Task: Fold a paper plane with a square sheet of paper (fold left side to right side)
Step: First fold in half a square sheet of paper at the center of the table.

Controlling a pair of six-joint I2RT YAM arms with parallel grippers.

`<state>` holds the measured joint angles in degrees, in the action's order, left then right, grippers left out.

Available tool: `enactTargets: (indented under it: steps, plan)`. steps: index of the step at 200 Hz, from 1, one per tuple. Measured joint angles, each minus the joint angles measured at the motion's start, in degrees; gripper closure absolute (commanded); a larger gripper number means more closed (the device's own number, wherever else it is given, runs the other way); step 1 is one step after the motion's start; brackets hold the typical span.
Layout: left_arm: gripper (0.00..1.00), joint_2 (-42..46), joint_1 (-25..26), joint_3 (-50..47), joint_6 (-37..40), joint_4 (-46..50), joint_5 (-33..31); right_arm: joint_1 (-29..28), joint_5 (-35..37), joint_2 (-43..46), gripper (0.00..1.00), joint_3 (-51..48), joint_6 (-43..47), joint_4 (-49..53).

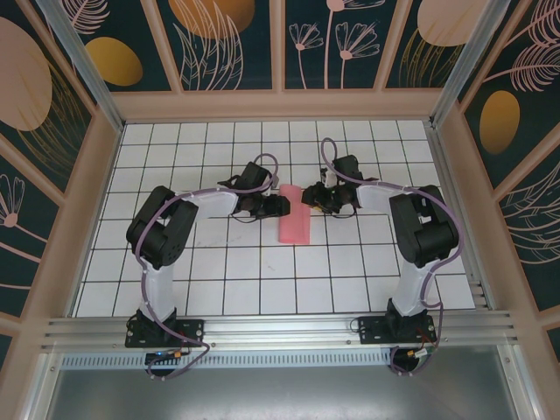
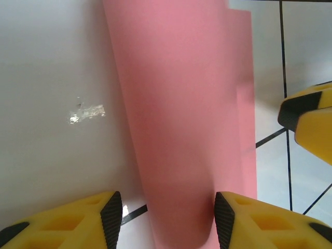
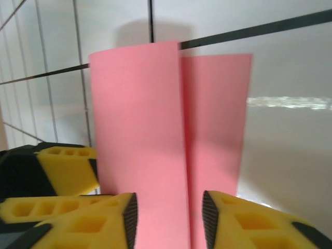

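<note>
Tools: the left tool (image 2: pixel 167 222) stands released, jaws parted astride one end of the pink strip. One pad (image 2: pixel 222 220) sits at the paper's curved edge and the other is clear of it. The right tool (image 3: pixel 168 220) is likewise unclenched at the opposite long side, with paper running between its pads, and neither tool appears to be gripping.
Paper: the square sheet of paper (image 1: pixel 295 225) lies doubled over into a narrow strip at mid-bench, between the two tools. Its top layer stops short of the lower layer's far edge, and the folded side looks rounded rather than sharp.
Bench: white gridded bench (image 1: pixel 219 280), bare around the strip.
Step in hand: the left-to-right fold, judged laid over but not yet creased.
Next move: likely squaring the edges, then pressing along the soft fold without dragging the thin sheet askew.
</note>
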<state>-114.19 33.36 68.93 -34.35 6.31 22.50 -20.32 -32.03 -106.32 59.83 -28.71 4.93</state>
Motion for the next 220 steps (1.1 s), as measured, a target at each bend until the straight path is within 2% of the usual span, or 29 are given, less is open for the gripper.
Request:
enactTargets:
  steps: [79, 220]
  plan:
    - [0.48, -2.14, 1.29, 4.59, 2.51, 5.31, -1.88, 4.90, 6.60, 11.39, 0.50, -7.13, 1.09, 2.19]
    - [0.44, -5.70, 3.06, 13.09, 8.74, 16.24, -5.03, 5.73, 8.17, 12.31, 0.50, -10.12, 1.84, 3.30]
